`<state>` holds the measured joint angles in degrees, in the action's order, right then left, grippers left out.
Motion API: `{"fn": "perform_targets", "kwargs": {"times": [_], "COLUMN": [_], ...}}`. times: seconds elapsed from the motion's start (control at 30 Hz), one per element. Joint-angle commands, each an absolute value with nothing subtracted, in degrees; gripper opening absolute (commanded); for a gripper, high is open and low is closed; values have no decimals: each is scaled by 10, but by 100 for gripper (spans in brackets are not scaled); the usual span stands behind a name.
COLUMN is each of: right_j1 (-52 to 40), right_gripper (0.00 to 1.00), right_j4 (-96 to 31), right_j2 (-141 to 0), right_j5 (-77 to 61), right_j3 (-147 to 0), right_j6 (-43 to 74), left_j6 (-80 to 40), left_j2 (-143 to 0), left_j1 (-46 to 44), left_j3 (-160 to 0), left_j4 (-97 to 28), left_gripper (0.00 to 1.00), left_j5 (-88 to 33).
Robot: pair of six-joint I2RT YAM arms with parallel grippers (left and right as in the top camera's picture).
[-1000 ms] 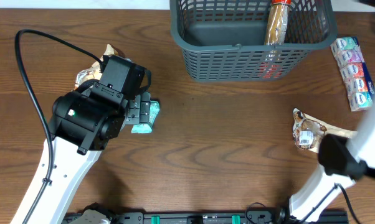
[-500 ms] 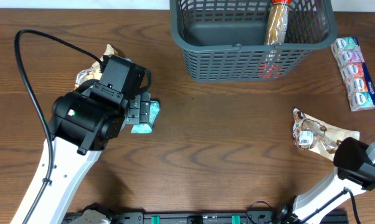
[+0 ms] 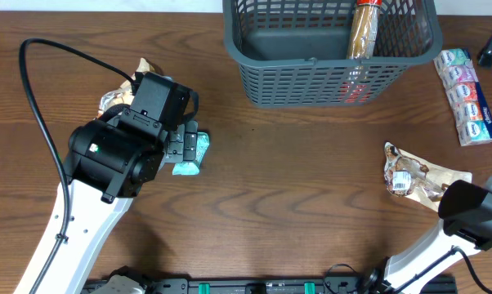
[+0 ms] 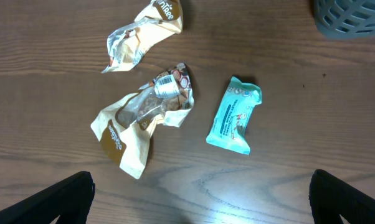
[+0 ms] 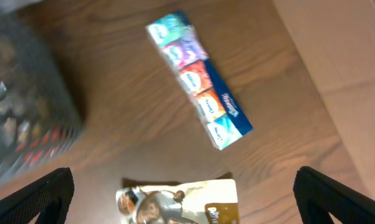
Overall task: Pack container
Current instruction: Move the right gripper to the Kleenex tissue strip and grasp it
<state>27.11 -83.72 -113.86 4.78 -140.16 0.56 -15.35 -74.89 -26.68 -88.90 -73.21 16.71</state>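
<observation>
One container [image 3: 328, 82], three wrappers [image 4: 144, 31] [image 4: 141, 121] [image 3: 409, 175], one teal packet [image 4: 234, 115]

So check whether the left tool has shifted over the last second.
No. The left tool sits over the same end of the teal packet, no closer to the container than before.

Overhead view: light falling evenly from above, bright and soft; table [image 3: 295, 180] reading sharp edge to edge. Left wrist view: sharp; pale glare patch sitting on the wood near the lower edge; crumpled silver wrapper [image 4: 141, 34] glinting. Right wrist view: dimmer, warmer, blurring throughout; container [image 5: 19, 106] smearing at left; strip of coloured packets [image 5: 200, 81] showing unreadable lettering.
</observation>
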Motion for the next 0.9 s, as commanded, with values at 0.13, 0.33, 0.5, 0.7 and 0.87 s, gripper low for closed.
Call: {"fn": "perform_targets", "kwargs": {"times": [0.13, 0.33, 0.5, 0.7, 0.87], "right_j1": [282, 282, 282, 288, 301], "right_gripper": [99, 99, 99, 99, 96], "right_j4": [-757, -735, -696, -682, -672], "right_j2": [-1136, -1136, -1137, -1180, -1232], "right_j5": [15, -58, -37, 27, 38], "right_j3": [-1318, -1261, -1217, -1201, -1201], "right_j6": [-34, -269, -294, -294, -294], "left_j6": [-152, -152, -152, -152, -152], "left_j2": [-749, -749, -749, -749, -749], "left_j1": [-264, -264, -264, -264, -264], "left_j3": [-898, -898, -898, -898, -898], "left_j4": [-733, -734, -737, -737, -737], "left_gripper": [99, 99, 99, 99, 99], "left_j5": [171, 171, 171, 171, 171]}}
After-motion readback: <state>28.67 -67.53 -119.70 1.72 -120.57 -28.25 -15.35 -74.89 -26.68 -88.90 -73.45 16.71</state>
